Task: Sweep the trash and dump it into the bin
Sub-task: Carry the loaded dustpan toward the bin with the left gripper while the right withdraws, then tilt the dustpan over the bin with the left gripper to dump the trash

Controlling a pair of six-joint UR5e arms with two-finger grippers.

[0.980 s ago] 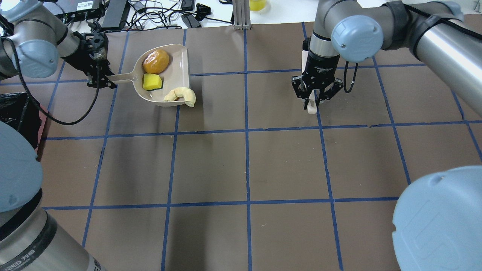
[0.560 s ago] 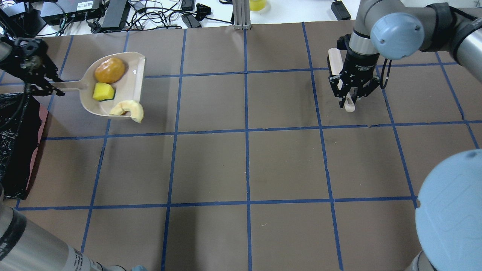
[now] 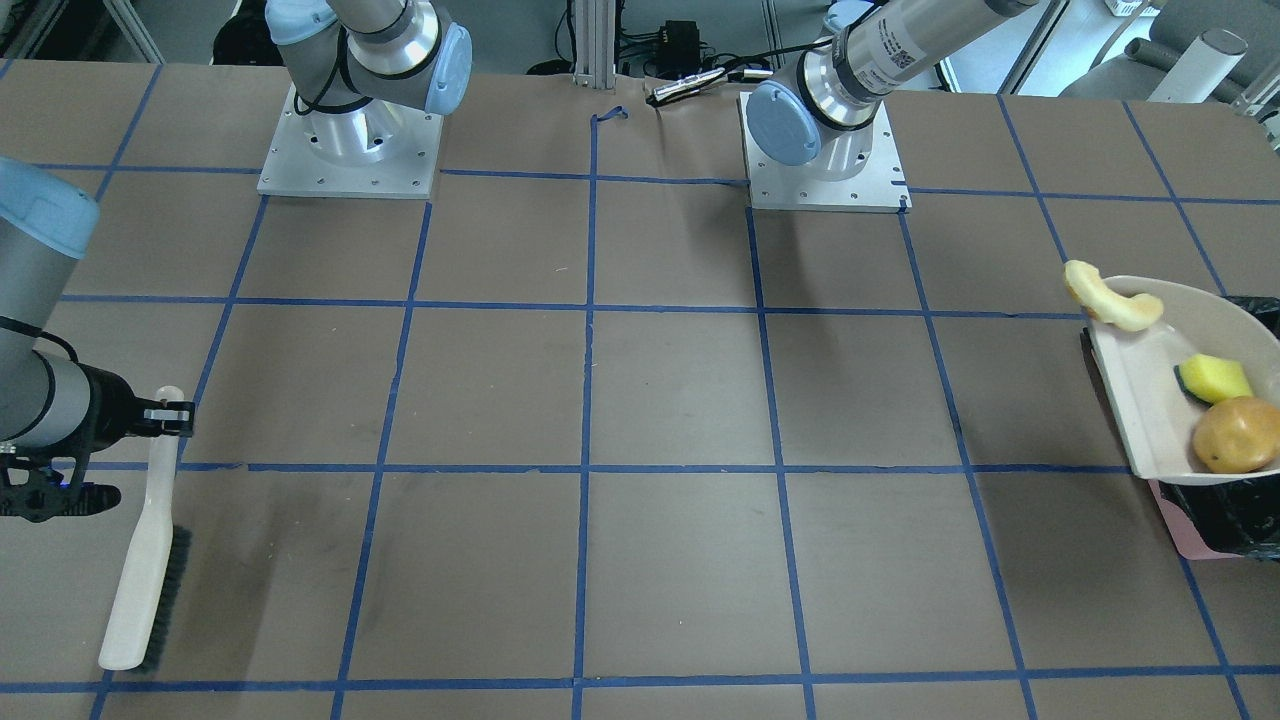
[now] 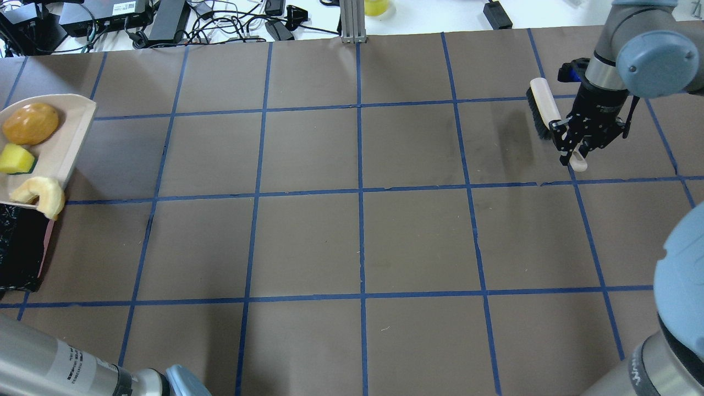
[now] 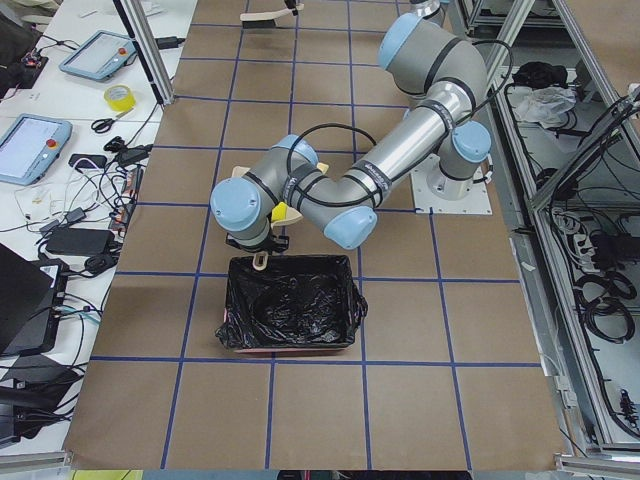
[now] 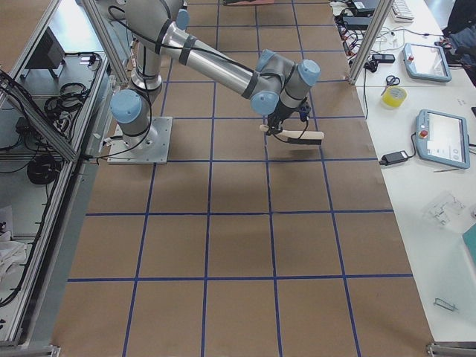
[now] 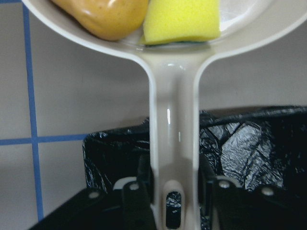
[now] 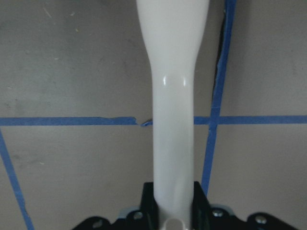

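My left gripper [image 7: 173, 191] is shut on the handle of the beige dustpan [image 4: 66, 137] and holds it over the far end of the bin [image 5: 290, 315], a pink box lined with a black bag [image 4: 22, 247]. In the pan lie the orange-brown potato-like lump [image 4: 30, 124] and the yellow wedge [image 4: 15, 158]. The pale melon-rind slice [image 4: 41, 195] hangs over the pan's front lip. My right gripper [image 4: 577, 151] is shut on the handle of a white brush [image 4: 542, 113] at the table's far right.
Brown table paper with a blue tape grid [image 4: 360, 190]. Cables and power boxes [image 4: 165, 19] and a metal post [image 4: 352, 22] lie beyond the far edge. Both arm bases [image 3: 350, 150] stand on the robot's side.
My left arm has carried the loaded dustpan leftward to the table's left edge, over the bin. My right arm has moved right with the brush.
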